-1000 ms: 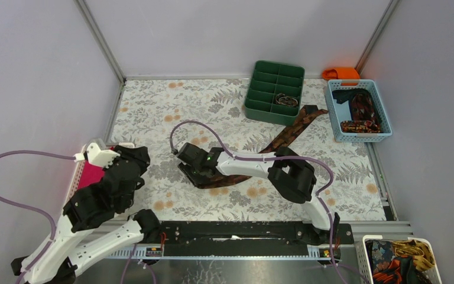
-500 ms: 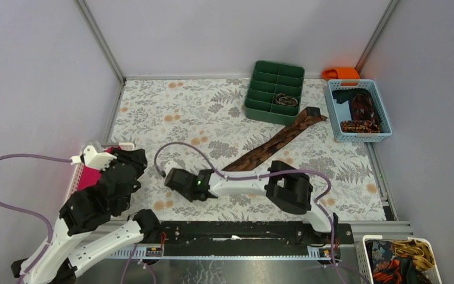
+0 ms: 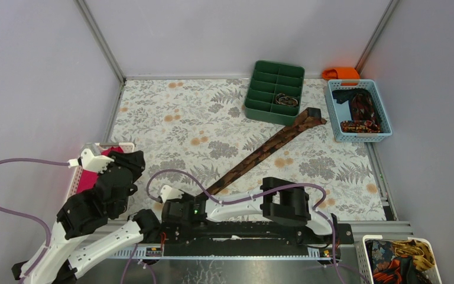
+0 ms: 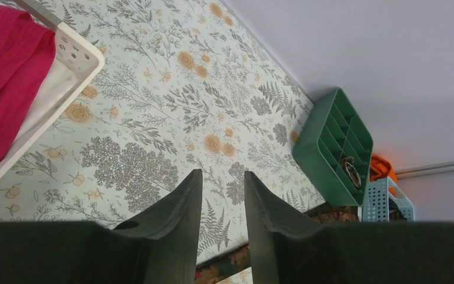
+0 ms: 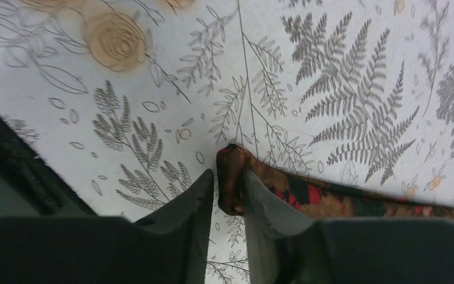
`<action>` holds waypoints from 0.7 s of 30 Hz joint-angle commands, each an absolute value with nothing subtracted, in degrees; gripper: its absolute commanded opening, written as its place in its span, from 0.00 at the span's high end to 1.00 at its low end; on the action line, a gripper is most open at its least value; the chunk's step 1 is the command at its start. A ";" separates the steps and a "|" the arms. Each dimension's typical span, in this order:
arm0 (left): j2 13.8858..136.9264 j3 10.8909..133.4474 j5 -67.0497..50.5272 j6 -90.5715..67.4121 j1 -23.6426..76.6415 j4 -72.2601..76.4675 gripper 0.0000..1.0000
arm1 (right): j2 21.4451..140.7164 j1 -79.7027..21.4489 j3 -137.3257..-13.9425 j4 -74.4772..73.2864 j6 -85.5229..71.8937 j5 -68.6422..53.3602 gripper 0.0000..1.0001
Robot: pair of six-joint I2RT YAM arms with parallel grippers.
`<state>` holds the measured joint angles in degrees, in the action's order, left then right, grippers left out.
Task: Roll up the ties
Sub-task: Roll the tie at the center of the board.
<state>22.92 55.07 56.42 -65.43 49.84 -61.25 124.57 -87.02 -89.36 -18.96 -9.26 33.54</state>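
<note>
No legible text, label, brand, number or sign on anything here.

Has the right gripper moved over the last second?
Yes. The right gripper has pulled back toward the base rail, away from the green tray, dragging the tie with it.

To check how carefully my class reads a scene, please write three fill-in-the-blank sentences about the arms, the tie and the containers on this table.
1. The right gripper pinches the narrow end of the tie, which stretches toward the divided ___ tray.
2. The left gripper stands open and holds ___.
3. The magenta cloth lies in a ___ basket.
Missing words: green; nothing; white.
</note>
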 commanded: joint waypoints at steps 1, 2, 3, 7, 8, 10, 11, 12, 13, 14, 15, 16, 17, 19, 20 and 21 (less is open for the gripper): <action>22.53 53.88 56.63 -65.21 50.01 -62.40 0.62 | 125.02 -86.79 -85.82 -19.12 -11.56 35.12 0.63; 22.58 53.88 56.65 -65.21 50.01 -62.36 0.62 | 124.42 -86.75 -85.07 -18.55 -11.83 35.37 0.60; 22.59 53.94 56.77 -65.09 50.01 -62.32 0.62 | 123.55 -86.75 -84.46 -17.83 -11.64 35.36 0.57; 22.59 54.52 57.88 -65.17 50.00 -62.48 0.61 | 121.94 -86.75 -83.29 -16.83 -11.21 36.06 0.53; 22.59 54.72 58.04 -65.25 50.01 -62.42 0.61 | 121.84 -86.75 -83.38 -16.99 -11.37 36.36 0.53; 22.59 54.99 58.29 -65.30 49.97 -62.40 0.61 | 121.82 -86.75 -83.41 -17.11 -11.49 36.87 0.53; 22.53 55.09 58.36 -65.30 49.99 -62.40 0.61 | 121.82 -86.82 -83.33 -17.08 -11.65 37.25 0.53; 22.55 55.11 58.46 -65.26 49.95 -62.45 0.61 | 121.82 -86.83 -83.32 -17.10 -11.64 37.49 0.53; 22.53 55.06 58.57 -65.18 49.99 -62.41 0.61 | 121.82 -86.86 -83.36 -17.18 -11.71 37.74 0.55; 22.58 55.10 58.62 -65.09 50.00 -62.40 0.60 | 121.88 -86.84 -83.45 -17.20 -11.77 37.86 0.57; 22.65 55.11 58.64 -65.05 50.01 -62.40 0.60 | 122.05 -86.84 -83.74 -17.60 -11.89 37.80 0.63; 22.67 55.15 58.67 -65.04 49.94 -62.40 0.60 | 122.08 -86.84 -83.98 -18.00 -12.20 37.68 0.74; 22.68 55.05 58.63 -65.04 49.95 -62.40 0.60 | 122.08 -86.84 -84.15 -18.30 -12.40 37.27 0.79; 22.68 54.74 58.82 -65.32 49.98 -62.40 0.60 | 121.52 -86.84 -83.86 -18.01 -13.08 36.11 0.87; 22.74 54.51 58.94 -65.52 50.01 -62.33 0.60 | 120.98 -86.84 -83.37 -17.48 -13.32 35.08 0.87; 22.87 54.30 59.06 -65.82 49.97 -62.32 0.60 | 120.28 -86.86 -82.88 -16.85 -13.73 33.80 0.88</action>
<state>22.92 54.52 56.42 -65.43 49.84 -61.39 122.85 -86.96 -84.51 -15.79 -11.42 36.38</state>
